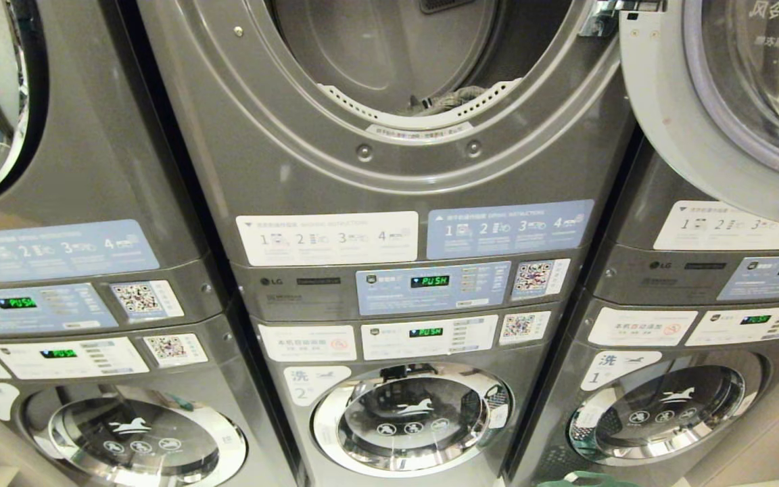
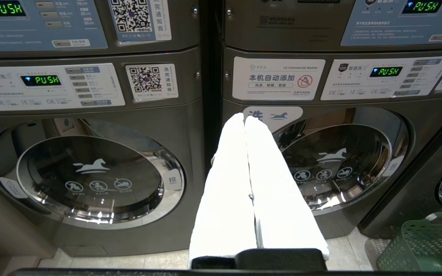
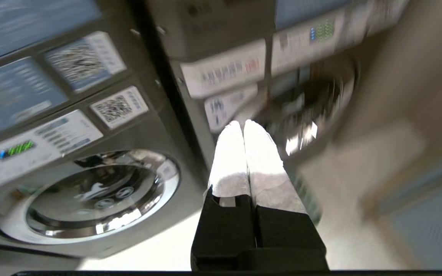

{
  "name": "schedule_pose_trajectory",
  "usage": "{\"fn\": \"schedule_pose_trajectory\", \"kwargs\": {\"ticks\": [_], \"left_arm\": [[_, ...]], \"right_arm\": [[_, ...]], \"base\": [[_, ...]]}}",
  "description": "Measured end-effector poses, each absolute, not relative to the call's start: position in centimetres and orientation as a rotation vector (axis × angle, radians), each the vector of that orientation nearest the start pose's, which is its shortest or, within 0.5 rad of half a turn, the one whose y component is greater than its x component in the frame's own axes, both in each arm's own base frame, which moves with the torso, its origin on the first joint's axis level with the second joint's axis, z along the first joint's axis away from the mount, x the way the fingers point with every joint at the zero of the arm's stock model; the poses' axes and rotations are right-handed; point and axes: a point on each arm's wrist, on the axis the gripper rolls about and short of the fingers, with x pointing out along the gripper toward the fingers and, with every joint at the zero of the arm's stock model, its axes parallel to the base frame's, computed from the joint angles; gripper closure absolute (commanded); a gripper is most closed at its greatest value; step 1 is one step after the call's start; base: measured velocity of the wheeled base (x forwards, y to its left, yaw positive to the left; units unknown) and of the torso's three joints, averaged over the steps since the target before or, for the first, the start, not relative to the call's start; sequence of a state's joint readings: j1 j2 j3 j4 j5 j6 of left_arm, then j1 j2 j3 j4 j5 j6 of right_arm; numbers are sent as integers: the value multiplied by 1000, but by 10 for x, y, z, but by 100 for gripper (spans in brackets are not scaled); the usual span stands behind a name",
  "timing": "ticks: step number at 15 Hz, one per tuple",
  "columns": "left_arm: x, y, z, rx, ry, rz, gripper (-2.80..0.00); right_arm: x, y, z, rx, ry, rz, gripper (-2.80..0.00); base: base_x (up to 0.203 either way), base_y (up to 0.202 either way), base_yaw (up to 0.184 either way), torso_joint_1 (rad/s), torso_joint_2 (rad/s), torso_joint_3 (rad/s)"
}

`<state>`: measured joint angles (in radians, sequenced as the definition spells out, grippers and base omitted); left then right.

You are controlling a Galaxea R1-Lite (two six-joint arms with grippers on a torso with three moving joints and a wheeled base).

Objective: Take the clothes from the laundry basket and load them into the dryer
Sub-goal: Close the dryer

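Note:
The middle upper dryer (image 1: pixel 308 155) stands open, its round door (image 1: pixel 660 122) swung out to the right. A bit of grey cloth (image 1: pixel 454 99) lies at the drum's front lip. The green laundry basket (image 2: pixel 424 245) sits on the floor by the right-hand stack; only its rim (image 1: pixel 582 480) shows in the head view, and its contents are hidden. My left gripper (image 2: pixel 244 119) is shut and empty, its white-covered fingers pointing at the lower washers. My right gripper (image 3: pixel 243 124) is also shut and empty, tilted low in front of the lower machines. Neither arm appears in the head view.
Three stacks of grey machines fill the view, each with a lit control panel (image 1: pixel 430 281) and a closed lower washer door (image 1: pixel 411 418). The open dryer door juts out over the right stack. Pale tiled floor (image 2: pixel 148 260) runs along the machines' feet.

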<state>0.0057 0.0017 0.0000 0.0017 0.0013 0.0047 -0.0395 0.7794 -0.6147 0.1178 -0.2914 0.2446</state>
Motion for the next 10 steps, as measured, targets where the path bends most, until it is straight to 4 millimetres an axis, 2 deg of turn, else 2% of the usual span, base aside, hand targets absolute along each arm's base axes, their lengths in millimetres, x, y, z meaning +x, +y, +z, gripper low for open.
{"fn": "schedule_pose_trajectory", "kwargs": {"ticks": [2, 3, 5, 7, 10], "left_arm": [[-23, 0, 75, 5, 3, 7, 0], [-23, 0, 75, 5, 3, 7, 0], [-23, 0, 75, 4, 3, 7, 0], [-23, 0, 75, 5, 3, 7, 0], [-23, 0, 75, 4, 3, 7, 0]], "right_arm": [[119, -20, 221, 374, 348, -512, 0], [140, -32, 215, 467, 365, -609, 0], [161, -68, 205, 609, 331, -779, 0], [162, -111, 201, 676, 262, -916, 0], [132, -174, 204, 659, 120, -1048, 0]], "base": [[0, 0, 0, 0, 0, 0], [0, 0, 0, 0, 0, 0], [0, 0, 0, 0, 0, 0], [0, 0, 0, 0, 0, 0], [0, 0, 0, 0, 0, 0]]}}
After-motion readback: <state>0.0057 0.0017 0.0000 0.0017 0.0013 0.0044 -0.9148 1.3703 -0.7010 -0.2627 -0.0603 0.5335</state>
